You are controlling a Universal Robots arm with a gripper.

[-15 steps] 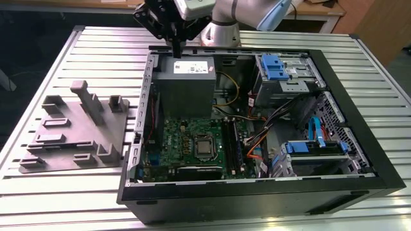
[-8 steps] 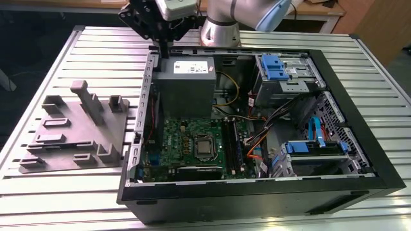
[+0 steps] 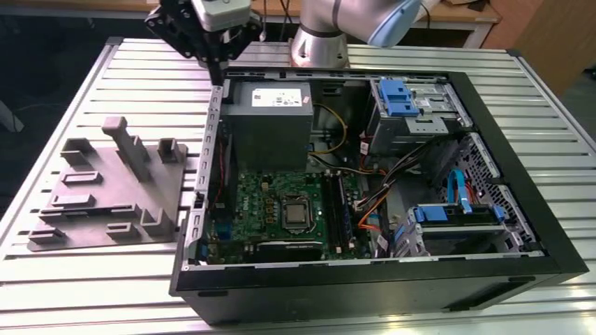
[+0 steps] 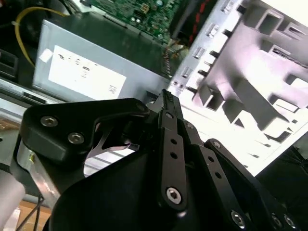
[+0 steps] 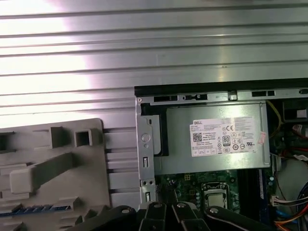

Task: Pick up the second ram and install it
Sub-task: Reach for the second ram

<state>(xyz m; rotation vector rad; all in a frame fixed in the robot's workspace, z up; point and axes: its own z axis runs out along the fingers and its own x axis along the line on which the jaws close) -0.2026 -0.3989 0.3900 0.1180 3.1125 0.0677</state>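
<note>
Pincer (image 3: 220, 77), seemingly closed, over case (image 3: 213, 129).

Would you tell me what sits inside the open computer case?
A grey power supply, the green motherboard, blue-fronted drive cages and cables; whatever lies under the power supply is covered.

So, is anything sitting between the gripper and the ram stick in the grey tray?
Nothing covers the second ram; it lies open from above in the grey tray. The gripper hangs above the case's side wall, and the tray's tall upright block stands roughly between them, so a low sideways path would meet it.
</note>
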